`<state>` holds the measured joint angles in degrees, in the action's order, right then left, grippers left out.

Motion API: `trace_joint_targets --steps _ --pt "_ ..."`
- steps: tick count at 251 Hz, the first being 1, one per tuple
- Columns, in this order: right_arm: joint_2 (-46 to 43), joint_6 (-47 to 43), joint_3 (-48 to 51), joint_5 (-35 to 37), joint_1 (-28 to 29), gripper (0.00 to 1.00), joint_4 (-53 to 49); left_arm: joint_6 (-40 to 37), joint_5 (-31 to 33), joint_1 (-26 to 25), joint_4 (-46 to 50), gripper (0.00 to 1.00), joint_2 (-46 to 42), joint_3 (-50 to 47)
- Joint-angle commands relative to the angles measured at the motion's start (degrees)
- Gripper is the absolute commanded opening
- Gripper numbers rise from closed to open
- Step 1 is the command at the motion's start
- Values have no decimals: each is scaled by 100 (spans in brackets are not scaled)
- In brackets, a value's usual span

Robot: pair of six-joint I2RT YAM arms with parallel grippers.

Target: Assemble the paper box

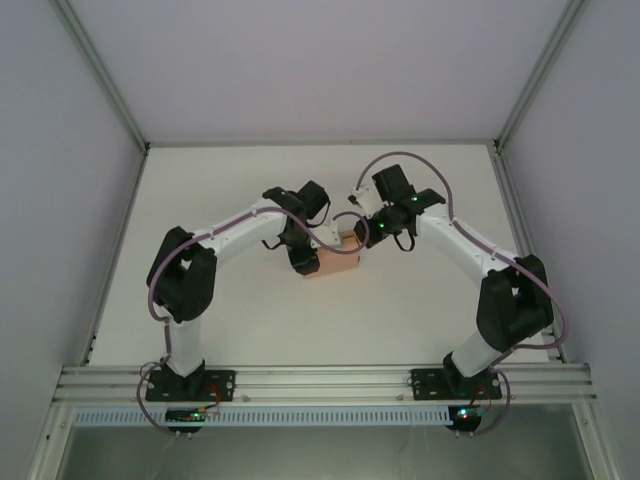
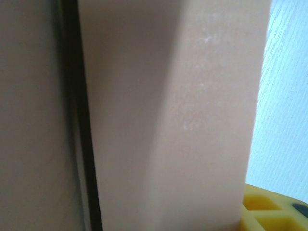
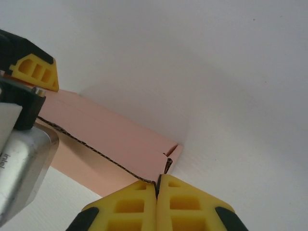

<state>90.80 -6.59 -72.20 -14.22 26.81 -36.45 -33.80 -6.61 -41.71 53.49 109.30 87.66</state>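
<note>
The pink paper box (image 2: 168, 120) sits right up close to my left pincer (image 1: 306, 260), which is part open at its left end. It is held up above mid-table (image 1: 430, 300). My right pincer (image 3: 156, 186) is squeezed tight, with its tips touching the box's other end.

The salmon-pink thin-card paper box (image 1: 338, 264) is held up over the middle of the flat white tabletop (image 1: 400, 320), between both arms: left claw (image 1: 305, 262) at its left end, right claw (image 3: 156, 185) at its right corner.
</note>
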Motion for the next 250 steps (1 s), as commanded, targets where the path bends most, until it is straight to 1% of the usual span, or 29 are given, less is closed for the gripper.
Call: trace_joint_targets --steps 1,19,29,54,81,96,106,133,151,173,179,190,203,208,210,250 --pt "-38 630 -58 722 266 0 -157 32 -87 3 -113 52 -49 -125" --pt "-154 1091 -2 920 344 0 -103 68 -77 3 -152 52 -57 -130" --pt "-198 1352 -19 794 343 0 -181 80 -74 -3 -171 52 -66 -135" --pt "-311 1892 12 765 339 0 -183 84 -81 -1 -216 52 -75 -174" --pt "-360 1925 192 802 339 0 -2 101 -91 0 -234 52 -66 -192" --pt "-376 2101 356 704 326 0 162 115 -86 -2 -258 53 -74 -196" --pt "-408 2014 679 686 325 0 517 130 -77 0 -261 53 -70 -200" --pt "-633 1642 1390 960 445 0 1546 155 -60 -1 -296 53 -118 -231" --pt "-793 1648 1675 992 457 0 1840 172 -29 -3 -313 54 -141 -256" --pt "-954 1698 1779 1130 457 0 1892 232 12 -3 -323 59 -184 -232" --pt "-999 1703 1794 1168 457 0 1916 238 18 1 -339 63 -204 -232" --pt "-1031 1700 1784 1212 452 0 1916 261 12 0 -381 75 -256 -237" --pt "-1038 1724 1757 1271 461 0 1890 283 -6 3 -440 87 -339 -254" --pt "-1036 1743 1752 1298 481 0 1859 297 -19 -3 -456 98 -377 -260" --pt "-1038 1741 1740 1301 483 0 1849 309 -14 1 -465 100 -397 -258" --pt "-1002 1833 1682 1615 618 0 1721 676 -47 2 -599 100 -931 -359"
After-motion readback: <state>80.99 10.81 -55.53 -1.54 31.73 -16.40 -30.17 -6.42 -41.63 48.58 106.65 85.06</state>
